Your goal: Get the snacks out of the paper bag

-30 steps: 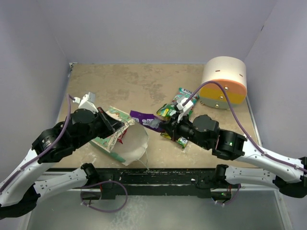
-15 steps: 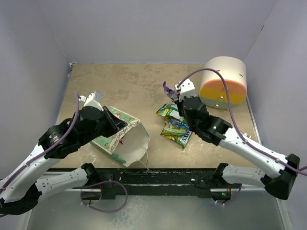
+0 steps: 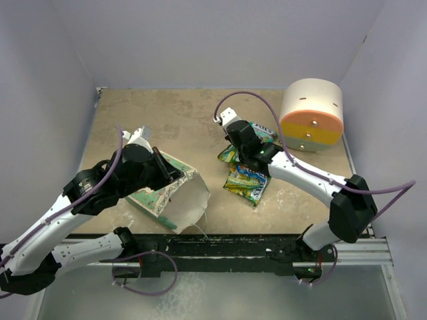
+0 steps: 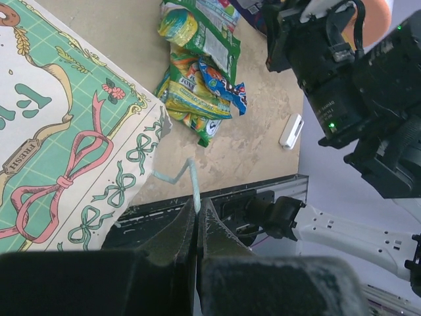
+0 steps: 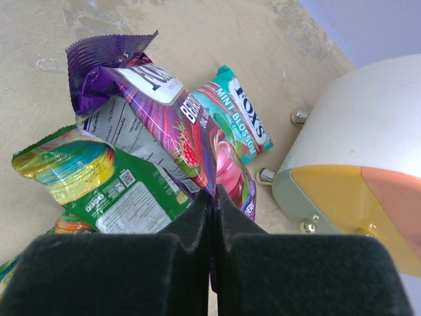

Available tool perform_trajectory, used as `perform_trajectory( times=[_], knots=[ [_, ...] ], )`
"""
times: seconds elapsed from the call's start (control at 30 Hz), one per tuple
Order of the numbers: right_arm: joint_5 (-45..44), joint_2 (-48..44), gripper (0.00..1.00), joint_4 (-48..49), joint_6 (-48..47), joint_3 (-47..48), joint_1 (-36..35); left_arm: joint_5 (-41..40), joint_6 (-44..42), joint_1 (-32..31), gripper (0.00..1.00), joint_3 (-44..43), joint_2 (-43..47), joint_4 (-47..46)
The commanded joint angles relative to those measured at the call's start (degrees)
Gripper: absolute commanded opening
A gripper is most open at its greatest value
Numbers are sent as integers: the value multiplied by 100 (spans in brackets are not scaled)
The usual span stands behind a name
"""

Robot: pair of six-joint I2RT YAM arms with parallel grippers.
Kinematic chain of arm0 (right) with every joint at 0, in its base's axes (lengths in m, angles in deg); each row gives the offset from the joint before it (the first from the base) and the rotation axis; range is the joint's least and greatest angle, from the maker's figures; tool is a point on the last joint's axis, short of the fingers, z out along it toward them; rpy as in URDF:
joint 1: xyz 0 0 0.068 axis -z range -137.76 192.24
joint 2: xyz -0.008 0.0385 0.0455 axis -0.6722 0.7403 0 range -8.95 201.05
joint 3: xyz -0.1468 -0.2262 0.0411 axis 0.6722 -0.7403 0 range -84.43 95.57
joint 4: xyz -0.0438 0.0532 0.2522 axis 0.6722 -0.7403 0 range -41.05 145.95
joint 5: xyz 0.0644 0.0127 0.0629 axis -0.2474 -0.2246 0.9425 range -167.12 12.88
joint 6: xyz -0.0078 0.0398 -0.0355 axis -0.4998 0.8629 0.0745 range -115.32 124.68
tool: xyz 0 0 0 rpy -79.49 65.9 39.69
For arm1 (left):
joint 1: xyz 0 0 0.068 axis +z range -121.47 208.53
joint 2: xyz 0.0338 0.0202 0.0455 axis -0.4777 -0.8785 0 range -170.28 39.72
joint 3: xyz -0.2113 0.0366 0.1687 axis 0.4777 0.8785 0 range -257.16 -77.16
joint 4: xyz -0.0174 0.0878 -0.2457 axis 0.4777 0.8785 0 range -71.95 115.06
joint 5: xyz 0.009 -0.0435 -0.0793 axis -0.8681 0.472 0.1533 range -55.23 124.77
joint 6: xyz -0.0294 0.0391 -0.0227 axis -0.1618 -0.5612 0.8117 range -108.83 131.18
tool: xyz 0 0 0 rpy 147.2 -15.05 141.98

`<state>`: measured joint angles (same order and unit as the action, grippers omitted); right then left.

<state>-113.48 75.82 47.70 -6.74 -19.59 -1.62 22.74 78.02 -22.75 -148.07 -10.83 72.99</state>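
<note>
The left gripper is pressed shut on the thin pale string handle of a mint-green patterned paper gift bag, which is tipped over on the tan tabletop. The right gripper pinches a shiny purple snack packet. Beneath it lie green-yellow packets and a teal mint packet, near a cream-orange-yellow cylinder.

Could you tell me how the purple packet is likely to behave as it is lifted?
Probably floppy: the purple packet looks creased where the right tool pinches it. Likely light and slippery, given its thin glossy film.
</note>
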Motion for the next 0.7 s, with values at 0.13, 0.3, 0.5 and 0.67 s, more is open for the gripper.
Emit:
perform_trajectory(
  times=[0.13, 0.3, 0.5, 0.67],
  knots=[
    [346, 279, 0, -81, -54, 317, 96, 141, -119, -13, 0, -191, 198, -220],
    [418, 560, 0, -521, 127, 346, 121, 164, -167, -13, 0, -125, 230, -241],
    [531, 725, 0, -499, 145, 141, 159, 348, -105, -7, 0, -40, 146, -343],
    [550, 724, 7, -704, 297, 151, 163, 391, -113, -8, 0, -76, 155, -232]
  ],
)
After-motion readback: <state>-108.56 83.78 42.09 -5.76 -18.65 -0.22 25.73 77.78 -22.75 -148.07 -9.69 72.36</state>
